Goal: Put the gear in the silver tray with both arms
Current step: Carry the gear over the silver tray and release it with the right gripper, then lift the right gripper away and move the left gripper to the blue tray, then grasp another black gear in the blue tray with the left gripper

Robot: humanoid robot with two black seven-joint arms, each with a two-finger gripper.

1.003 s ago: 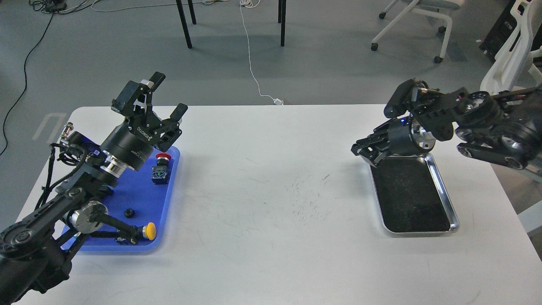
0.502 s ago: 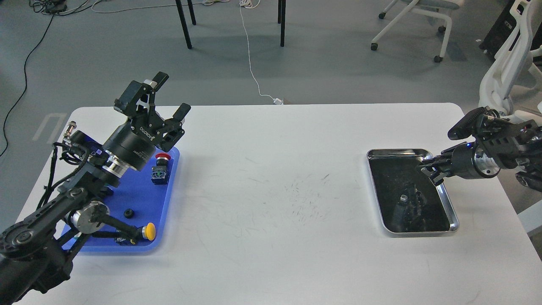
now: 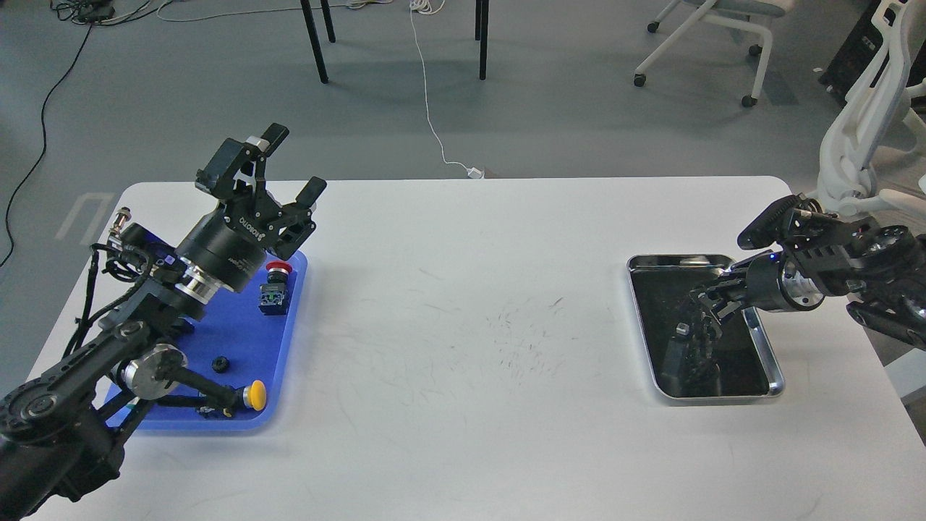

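The silver tray (image 3: 775,362) lies at the right of the white table; its dark bottom mirrors my right arm. My right gripper (image 3: 703,302) hangs low over the tray's middle, pointing left. Its fingers are dark and cannot be told apart. A small black gear (image 3: 221,363) lies on the blue tray (image 3: 286,340) at the left. My left gripper (image 3: 293,165) is open and empty, raised above the back end of the blue tray, well away from the gear.
The blue tray also holds a red-capped switch block (image 3: 275,288) and a yellow push button (image 3: 255,394). My left arm's links lie over the tray's left side. Chair legs and cables are on the floor beyond the table.
My right gripper left the silver tray's back left corner, swung out to the right, then came back left over the tray's middle. The left arm has barely moved.
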